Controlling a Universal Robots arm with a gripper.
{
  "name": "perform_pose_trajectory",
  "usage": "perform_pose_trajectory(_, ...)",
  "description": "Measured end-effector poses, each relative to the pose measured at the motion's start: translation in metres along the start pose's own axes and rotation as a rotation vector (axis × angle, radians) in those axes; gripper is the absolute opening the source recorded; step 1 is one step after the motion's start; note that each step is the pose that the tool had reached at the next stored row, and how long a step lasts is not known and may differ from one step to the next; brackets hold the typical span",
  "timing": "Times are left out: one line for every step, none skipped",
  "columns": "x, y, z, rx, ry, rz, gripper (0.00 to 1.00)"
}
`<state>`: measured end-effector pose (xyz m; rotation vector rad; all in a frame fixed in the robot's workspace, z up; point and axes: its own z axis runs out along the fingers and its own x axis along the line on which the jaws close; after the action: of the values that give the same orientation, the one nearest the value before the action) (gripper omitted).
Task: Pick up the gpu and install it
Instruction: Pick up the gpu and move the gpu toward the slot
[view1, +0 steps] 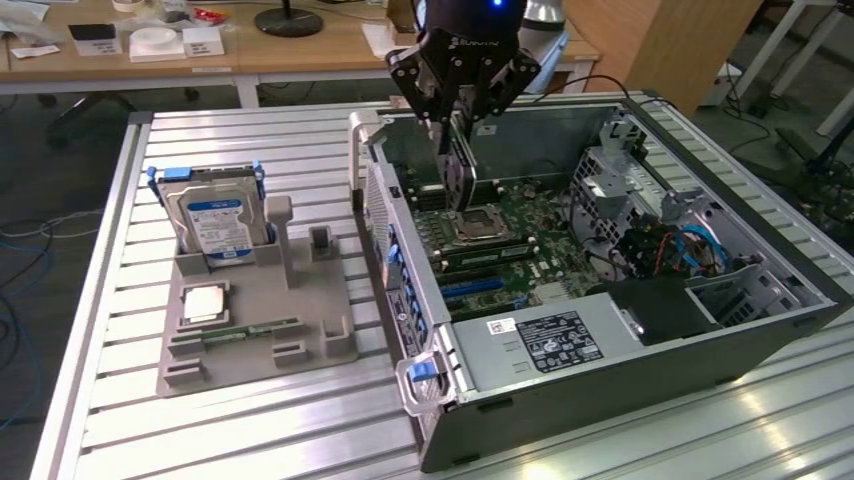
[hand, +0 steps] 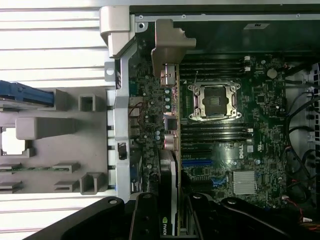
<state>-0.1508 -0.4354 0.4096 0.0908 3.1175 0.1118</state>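
Exterior view: gripper (view1: 458, 118), partly closed on the gpu (view1: 462, 175), holds it long axis level, just above the motherboard (view1: 534, 222)

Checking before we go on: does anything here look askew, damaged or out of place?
Nothing stands out. The tool holds the gpu over the motherboard inside the open computer case, not yet seated; the hard drive stands upright in its grey holder.
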Motion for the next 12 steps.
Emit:
perform_pose_trajectory(-0.001, 0.0, 0.0001, 0.0, 0.0, 0.0, 0.27)
perform_pose_trajectory(-0.002, 0.0001, 0.0001, 0.0, 0.0, 0.0, 0.27)
perform_pose_trajectory(-0.003, 0.0002, 0.0001, 0.0, -0.0001, 0.0, 0.27)
perform_pose_trajectory(-0.004, 0.0002, 0.0002, 0.0, 0.0, 0.0, 0.27)
perform_pose_trajectory(-0.005, 0.0003, 0.0002, 0.0, -0.0001, 0.0, 0.27)
perform_pose_trajectory(-0.006, 0.0004, 0.0003, 0.0, 0.0, 0.0, 0.27)
perform_pose_trajectory(-0.007, 0.0004, 0.0003, 0.0, 0.0, 0.0, 0.27)
perform_pose_trajectory(-0.008, 0.0005, 0.0003, -0.0001, 0.0, 0.0, 0.27)
perform_pose_trajectory(-0.009, 0.0005, 0.0004, -0.0001, 0.0, 0.0, 0.27)
perform_pose_trajectory(-0.01, 0.0006, 0.0004, -0.0001, 0.0, 0.0, 0.27)
perform_pose_trajectory(-0.012, 0.0006, 0.0005, -0.0001, -0.0001, 0.0, 0.27)
perform_pose_trajectory(-0.013, 0.0007, 0.0005, -0.0001, -0.0001, 0.0, 0.27)
